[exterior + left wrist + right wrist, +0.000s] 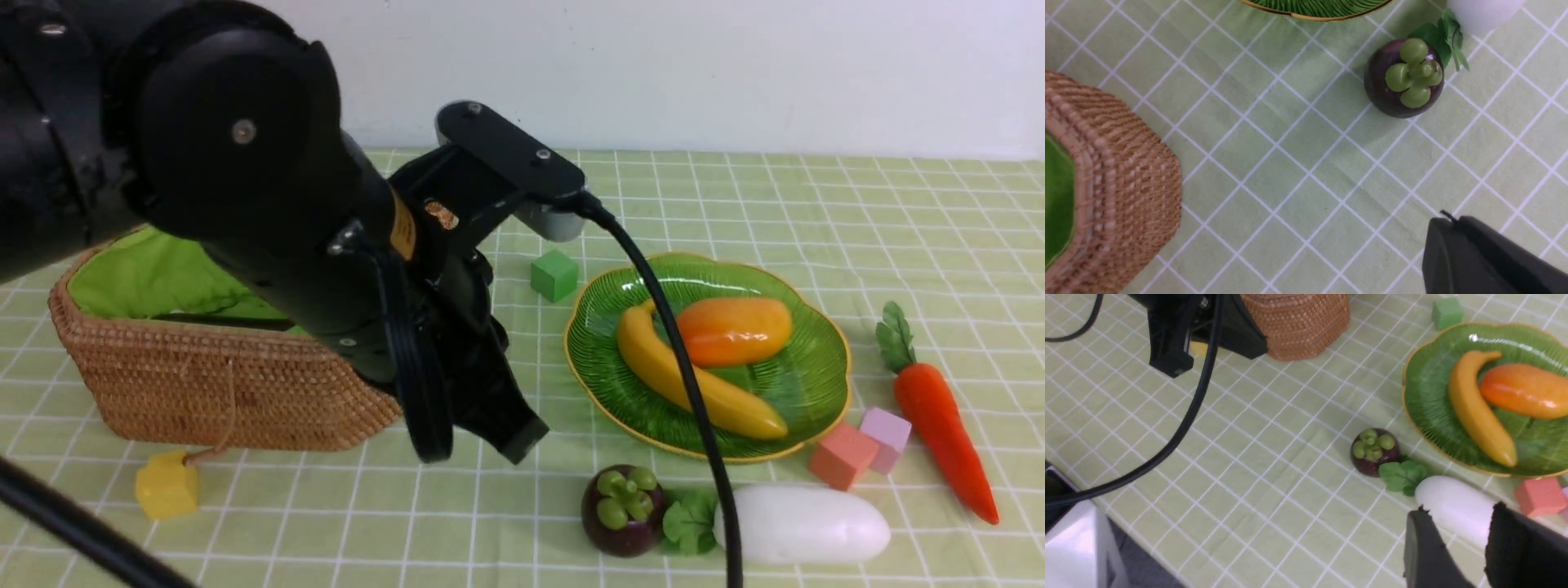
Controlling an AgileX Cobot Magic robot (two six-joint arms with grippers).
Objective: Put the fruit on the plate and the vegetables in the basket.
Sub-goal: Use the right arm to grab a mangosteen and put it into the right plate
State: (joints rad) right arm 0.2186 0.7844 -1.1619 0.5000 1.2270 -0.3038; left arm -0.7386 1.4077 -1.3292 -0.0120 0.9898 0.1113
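Left pincer [518,437] clenched, empty; right pincer [1459,510] parted, empty; left arm [245,163] partly hides basket [204,384] interior.

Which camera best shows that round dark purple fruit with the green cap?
The left wrist view: the round dark purple mangosteen appears large, sharp and unblocked from above. The front view shows it from the side; the right wrist view shows it smaller.
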